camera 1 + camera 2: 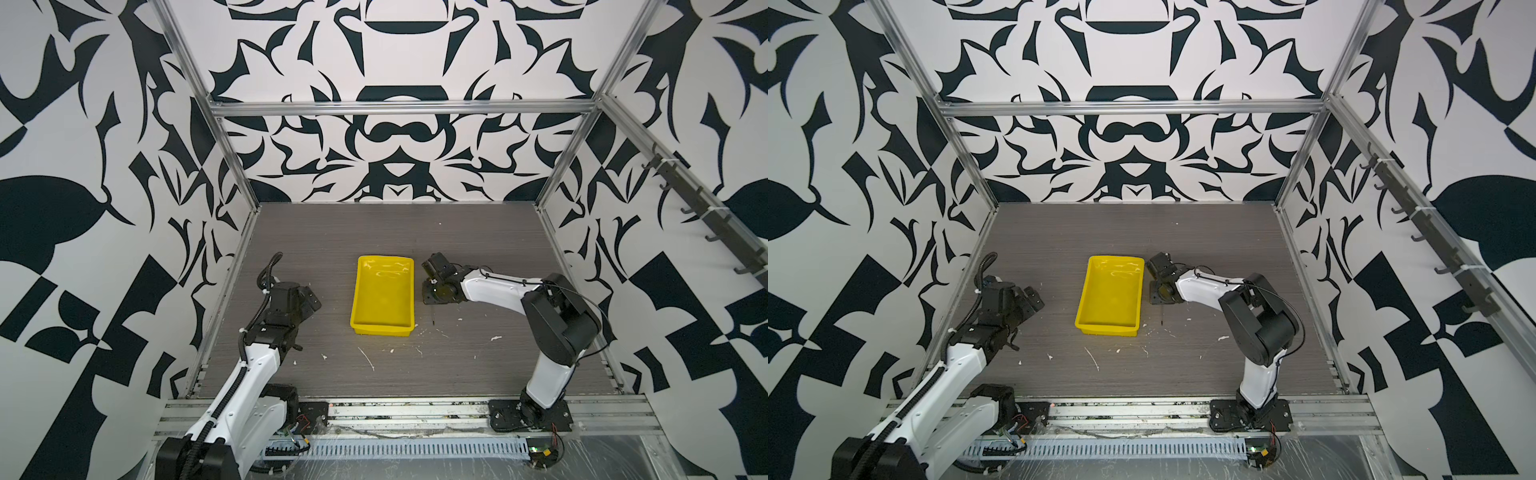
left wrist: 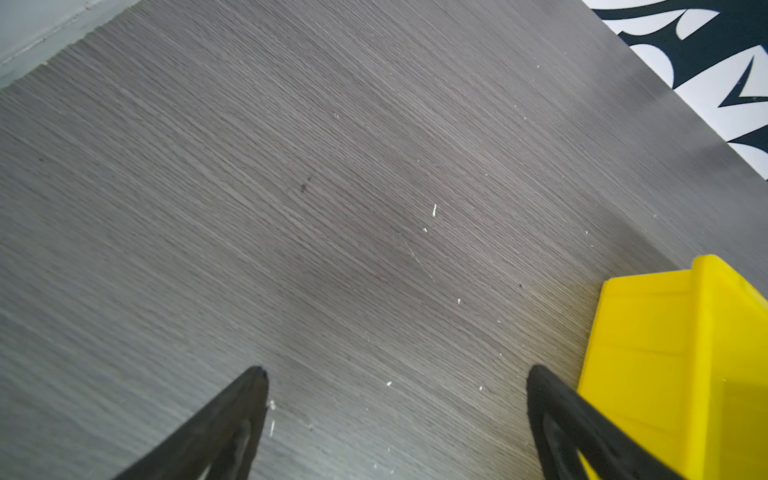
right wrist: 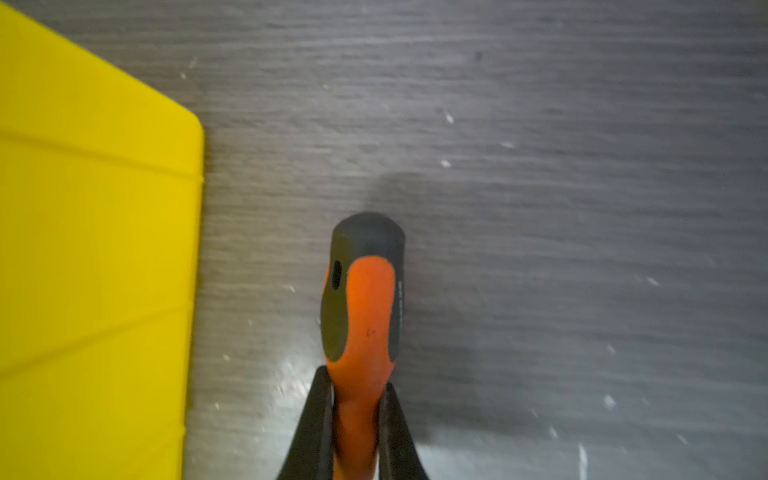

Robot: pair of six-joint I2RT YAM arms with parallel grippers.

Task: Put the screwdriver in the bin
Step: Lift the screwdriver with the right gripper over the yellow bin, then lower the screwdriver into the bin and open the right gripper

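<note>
The screwdriver [image 3: 359, 316] has an orange-and-black handle. My right gripper [image 3: 356, 378] is shut on the orange neck of that handle. In both top views the right gripper [image 1: 434, 291] [image 1: 1162, 291] sits low over the table, just right of the yellow bin [image 1: 356, 291] [image 1: 1084, 293]. The thin dark shaft [image 1: 433, 315] [image 1: 1161, 316] pokes out of it toward the table's front edge. The bin's outer wall [image 3: 104, 249] shows beside the handle and apart from it. My left gripper [image 2: 398, 374] is open over bare table, with the bin's corner [image 2: 665, 353] beside one finger. The left gripper [image 1: 309, 301] rests left of the bin.
White flecks and a thin white strip [image 1: 366, 358] lie on the grey wood-grain table in front of the bin. Aluminium frame posts [image 1: 237, 166] and patterned walls close in the back and both sides. A metal rail [image 1: 415, 409] runs along the front, and a hook rack [image 1: 702, 216] hangs on the right wall.
</note>
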